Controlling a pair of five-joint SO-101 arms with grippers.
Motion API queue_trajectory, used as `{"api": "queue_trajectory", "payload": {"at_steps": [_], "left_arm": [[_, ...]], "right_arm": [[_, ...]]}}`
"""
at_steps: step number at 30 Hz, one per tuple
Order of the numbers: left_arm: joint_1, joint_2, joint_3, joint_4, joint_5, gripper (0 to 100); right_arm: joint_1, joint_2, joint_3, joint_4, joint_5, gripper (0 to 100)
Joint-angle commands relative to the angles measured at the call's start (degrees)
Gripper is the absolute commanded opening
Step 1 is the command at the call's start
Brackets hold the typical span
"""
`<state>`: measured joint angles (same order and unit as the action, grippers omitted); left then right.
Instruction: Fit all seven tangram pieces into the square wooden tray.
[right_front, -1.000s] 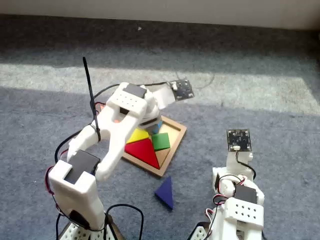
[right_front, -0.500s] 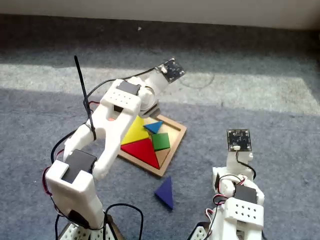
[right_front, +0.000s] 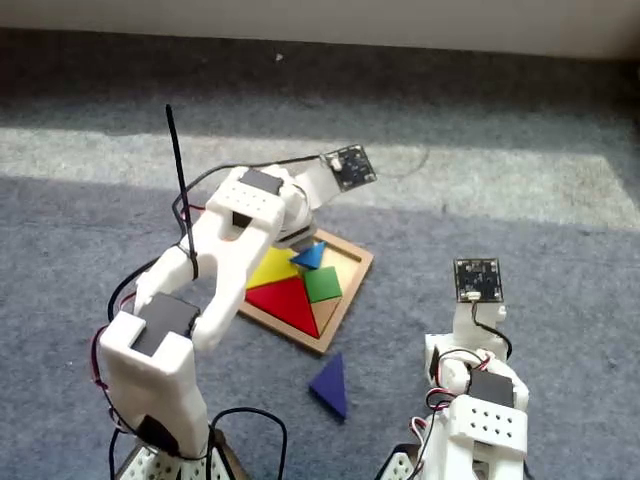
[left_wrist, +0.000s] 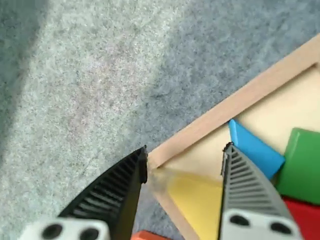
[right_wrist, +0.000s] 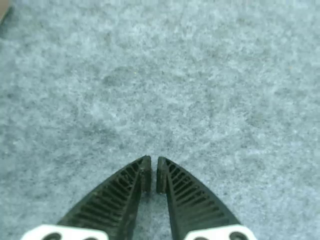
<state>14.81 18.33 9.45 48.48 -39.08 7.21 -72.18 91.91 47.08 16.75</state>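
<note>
Grey carpeted desk (right_front: 540, 240): left jaws hang open over one corner of the wooden tray (right_front: 349, 300), right jaws closed on nothing, well apart. Tray holds a red triangle (right_front: 285, 298), yellow triangle (right_front: 275, 270), green square (right_front: 322, 283), light blue triangle (right_front: 310, 255); dark blue triangle (right_front: 331, 384) lies just outside.

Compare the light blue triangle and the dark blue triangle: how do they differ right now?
Place: the light blue triangle lies inside the wooden tray, beside the green square; the dark blue triangle lies on the carpet, outside the tray.
Shade: the first is light blue, the second navy.
Size: the dark blue triangle looks larger than the light blue one.
Both are triangular tangram pieces.
</note>
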Motion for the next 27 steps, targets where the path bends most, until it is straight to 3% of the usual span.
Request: {"api": "queue_trajectory", "payload": {"at_steps": [1, 14, 19, 27], "left_arm": [[1.63, -0.92, -0.48, 1.05, -0.79, 25], [2.95, -0.66, -0.75, 1.49, -0.70, 25], [2.77, -0.22, -0.31, -4.22, -0.70, 25], [3.91, -0.22, -0.31, -4.57, 1.41, 25]], "right_arm": [[0.66, -0.57, 0.04, -1.01, 0.70, 3.5], [0.48, -0.57, 0.04, -1.01, 0.70, 3.5], [0.48, -0.57, 0.04, -1.01, 0.70, 3.5], [0.48, -0.57, 0.04, -1.01, 0.70, 3.5]]}}
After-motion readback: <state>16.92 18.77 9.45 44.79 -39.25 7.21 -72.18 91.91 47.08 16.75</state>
